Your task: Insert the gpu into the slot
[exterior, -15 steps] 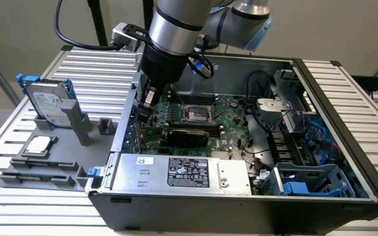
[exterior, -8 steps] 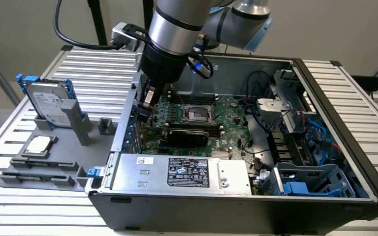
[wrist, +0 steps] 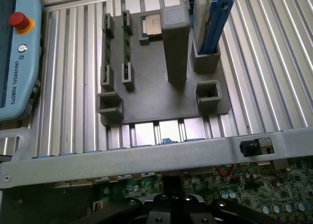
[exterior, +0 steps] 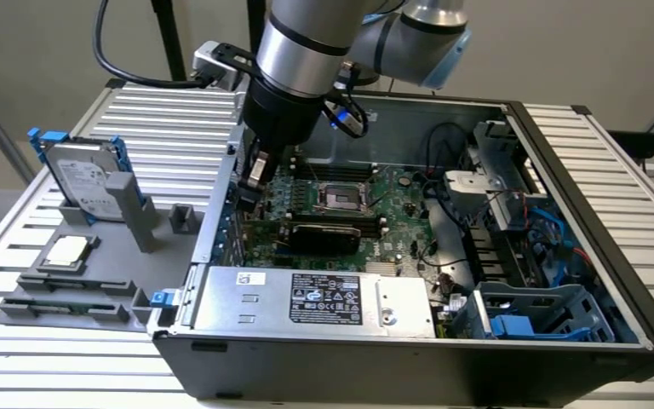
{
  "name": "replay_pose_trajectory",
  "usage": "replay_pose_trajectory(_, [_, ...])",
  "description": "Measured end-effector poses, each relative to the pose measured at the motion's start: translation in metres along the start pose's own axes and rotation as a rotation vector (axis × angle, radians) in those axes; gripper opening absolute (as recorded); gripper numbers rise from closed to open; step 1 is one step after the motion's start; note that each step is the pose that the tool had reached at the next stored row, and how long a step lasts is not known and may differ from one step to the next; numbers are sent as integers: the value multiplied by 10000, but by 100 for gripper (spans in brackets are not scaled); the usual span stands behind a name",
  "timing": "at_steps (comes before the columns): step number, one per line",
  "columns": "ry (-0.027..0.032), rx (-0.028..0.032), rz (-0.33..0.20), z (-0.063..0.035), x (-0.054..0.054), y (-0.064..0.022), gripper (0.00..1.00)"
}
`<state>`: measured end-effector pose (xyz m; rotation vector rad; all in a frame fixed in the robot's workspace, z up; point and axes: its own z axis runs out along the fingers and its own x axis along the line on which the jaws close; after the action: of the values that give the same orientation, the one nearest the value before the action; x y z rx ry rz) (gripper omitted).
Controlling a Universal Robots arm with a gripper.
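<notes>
We judge the main risk to be a skewed seating: the gripper hangs close to the case wall, and a tilted card could catch that wall or the motherboard parts. Its fingers are shut and carry nothing. The gpu lies flat-looking on the board at about four o'clock from the gripper, near it, with the power supply beyond at six o'clock; we cannot make out the slot.
</notes>
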<state>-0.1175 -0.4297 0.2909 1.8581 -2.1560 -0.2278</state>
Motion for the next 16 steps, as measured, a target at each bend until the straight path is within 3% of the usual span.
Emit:
replay_pose_trajectory(5, [-7, 0, 6, -7, -2, 3, 11])
replay_pose_trajectory(8, [3, 2, 9, -71, 1, -3, 11])
replay_pose_trajectory(10, [-4, 44, 9, -100, 0, -21, 11])
replay_pose_trajectory(11, [-17, 132, 10, -102, -1, -27, 11])
replay_pose_trajectory(12, [-35, 294, 6, -104, -1, -31, 11])
replay_pose_trajectory(16, [-118, 1021, -55, -105, -2, -35, 11])
